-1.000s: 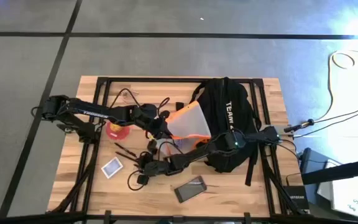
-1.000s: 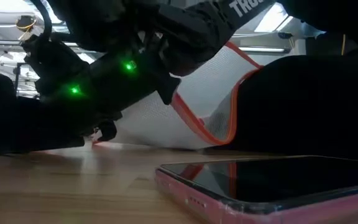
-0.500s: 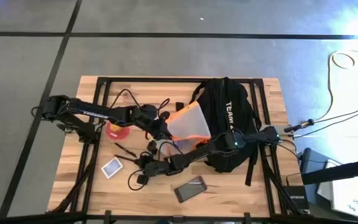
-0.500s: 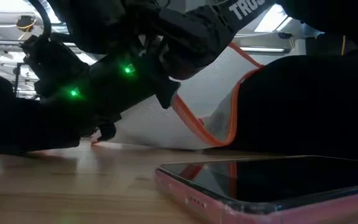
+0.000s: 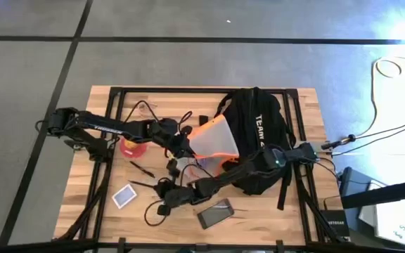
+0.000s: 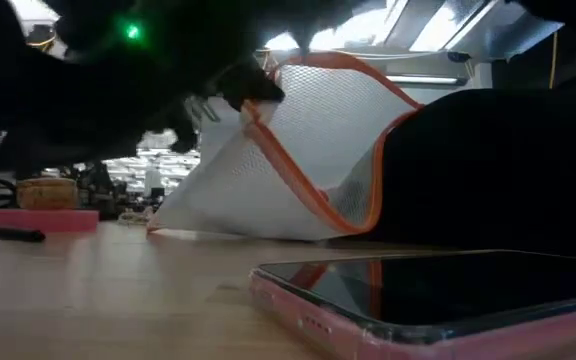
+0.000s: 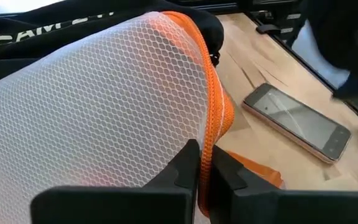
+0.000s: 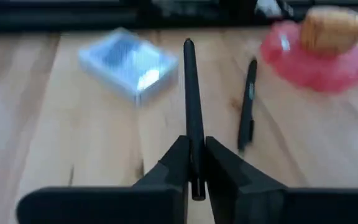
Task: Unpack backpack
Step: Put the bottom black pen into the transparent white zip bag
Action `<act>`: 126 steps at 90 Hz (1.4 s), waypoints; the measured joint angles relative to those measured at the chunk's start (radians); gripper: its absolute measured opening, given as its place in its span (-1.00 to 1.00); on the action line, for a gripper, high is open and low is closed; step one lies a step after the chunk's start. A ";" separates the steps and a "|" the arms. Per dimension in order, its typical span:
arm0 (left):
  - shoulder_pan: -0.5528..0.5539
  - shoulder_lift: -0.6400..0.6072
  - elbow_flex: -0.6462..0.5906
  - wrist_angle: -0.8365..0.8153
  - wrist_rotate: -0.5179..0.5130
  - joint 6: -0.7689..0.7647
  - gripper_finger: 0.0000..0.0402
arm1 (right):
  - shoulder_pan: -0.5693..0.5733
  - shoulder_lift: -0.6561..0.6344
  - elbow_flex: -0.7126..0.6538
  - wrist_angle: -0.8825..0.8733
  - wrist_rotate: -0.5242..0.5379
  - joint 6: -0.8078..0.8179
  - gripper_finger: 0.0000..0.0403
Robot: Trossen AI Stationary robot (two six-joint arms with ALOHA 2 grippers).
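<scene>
Two grippers are working at once: the left gripper [image 7: 205, 163] is pinching the orange-edged mesh pouch [image 5: 213, 139] at nine o'clock of the backpack [image 5: 259, 140] (holding it still and open), while the right gripper [image 8: 194, 163] is clamping a black pen [image 8: 192, 106], probably for putting into the pouch.

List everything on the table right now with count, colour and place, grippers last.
backpack: one, black, white lettering, table's right half.
mesh pouch: one, white with orange trim, against the backpack's left side.
phone: one, dark screen, pink case, front edge, centre.
card box: one, blue-white, front left.
pens: two, black; one in the right gripper, one lying loose beside it.
pink dish: one, left of centre, tan object in it.
cables: black, rear left.
left gripper: shut on the pouch's orange trim.
right gripper: shut on a pen, front centre.
</scene>
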 joint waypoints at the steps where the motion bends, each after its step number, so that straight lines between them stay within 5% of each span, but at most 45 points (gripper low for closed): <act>1: 0.000 0.000 0.000 0.000 0.000 0.000 -1.00 | 0.002 -0.004 0.000 -0.016 0.003 0.003 -0.92; 27: 0.000 0.000 0.000 0.000 -0.001 0.003 -1.00 | 0.099 -0.173 0.000 -0.503 0.079 0.255 -0.93; 54: 0.001 0.000 0.000 -0.001 -0.001 0.012 -1.00 | 0.283 -0.362 0.002 -0.793 0.121 0.557 -0.93; 81: 0.001 0.000 0.000 0.003 -0.001 0.019 -1.00 | 0.404 -0.424 -0.002 -1.388 0.298 1.078 -0.93; 126: 0.001 0.000 0.000 0.007 -0.001 0.014 -1.00 | 0.207 -0.423 -0.165 -1.382 0.227 1.055 -0.91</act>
